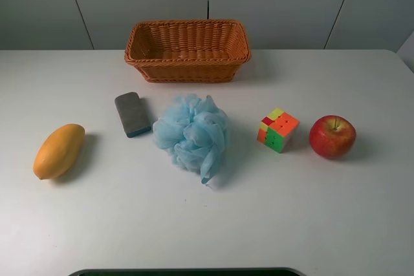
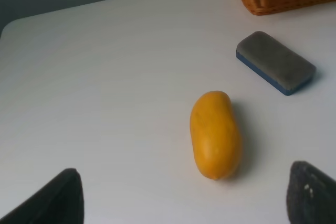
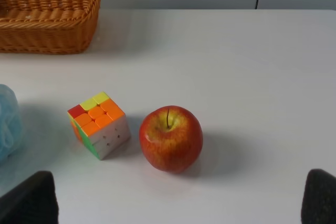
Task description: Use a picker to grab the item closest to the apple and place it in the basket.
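On the smooth white desk (image 1: 194,224), the puzzle cube (image 1: 278,130), sharp-edged with glossy coloured tiles, sits just beside the round, shiny red apple (image 1: 332,136), close to it but not touching. Beyond the cube lie a frilly blue mesh pouf (image 1: 193,135), a grey felt-topped eraser block (image 1: 132,114) and a smooth oval mango (image 1: 59,151). The woven wicker basket (image 1: 187,50) stands behind them. The left tool (image 2: 181,203) and right tool (image 3: 176,203) both gape wide, gripping nothing.

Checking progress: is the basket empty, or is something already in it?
Empty, as far as shown: the basket shows only bare wicker inside, and the cube sits outside it beside the apple.
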You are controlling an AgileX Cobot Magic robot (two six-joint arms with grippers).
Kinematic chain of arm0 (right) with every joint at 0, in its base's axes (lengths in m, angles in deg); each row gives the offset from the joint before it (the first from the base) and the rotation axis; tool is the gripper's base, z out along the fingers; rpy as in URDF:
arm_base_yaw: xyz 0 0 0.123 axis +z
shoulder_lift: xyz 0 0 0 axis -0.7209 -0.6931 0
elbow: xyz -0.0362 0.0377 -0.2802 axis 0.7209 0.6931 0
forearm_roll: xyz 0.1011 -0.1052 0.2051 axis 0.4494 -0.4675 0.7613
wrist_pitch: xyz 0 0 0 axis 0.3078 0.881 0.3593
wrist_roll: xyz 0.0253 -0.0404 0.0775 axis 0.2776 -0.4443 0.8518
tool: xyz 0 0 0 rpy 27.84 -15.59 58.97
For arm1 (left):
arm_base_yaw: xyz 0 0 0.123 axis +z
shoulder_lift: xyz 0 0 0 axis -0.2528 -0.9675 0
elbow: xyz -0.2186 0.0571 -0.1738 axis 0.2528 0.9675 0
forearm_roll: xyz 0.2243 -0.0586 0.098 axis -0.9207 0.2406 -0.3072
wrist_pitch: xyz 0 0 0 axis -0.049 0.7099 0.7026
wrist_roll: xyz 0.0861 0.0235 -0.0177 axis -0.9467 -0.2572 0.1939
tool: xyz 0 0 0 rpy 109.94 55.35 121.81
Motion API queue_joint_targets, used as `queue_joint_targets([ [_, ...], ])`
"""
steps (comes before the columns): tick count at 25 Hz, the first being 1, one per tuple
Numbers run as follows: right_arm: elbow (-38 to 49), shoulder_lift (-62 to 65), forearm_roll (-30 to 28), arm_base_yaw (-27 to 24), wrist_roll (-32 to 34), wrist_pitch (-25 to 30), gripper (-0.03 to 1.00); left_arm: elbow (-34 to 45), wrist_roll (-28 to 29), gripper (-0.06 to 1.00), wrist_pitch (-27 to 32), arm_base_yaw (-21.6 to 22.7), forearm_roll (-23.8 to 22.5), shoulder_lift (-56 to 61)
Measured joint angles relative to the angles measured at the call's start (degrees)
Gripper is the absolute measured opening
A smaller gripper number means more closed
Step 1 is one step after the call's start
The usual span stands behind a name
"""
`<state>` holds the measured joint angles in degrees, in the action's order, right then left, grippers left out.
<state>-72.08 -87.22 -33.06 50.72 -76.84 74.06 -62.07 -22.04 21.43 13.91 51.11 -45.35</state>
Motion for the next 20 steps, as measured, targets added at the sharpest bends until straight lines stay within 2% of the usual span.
queue_joint_targets([
  [20,-1.1,0.0,0.0,0.0,0.0,0.9,0.70,0.0,0.0,0.74,0.0,0.0,0.0,0.0],
])
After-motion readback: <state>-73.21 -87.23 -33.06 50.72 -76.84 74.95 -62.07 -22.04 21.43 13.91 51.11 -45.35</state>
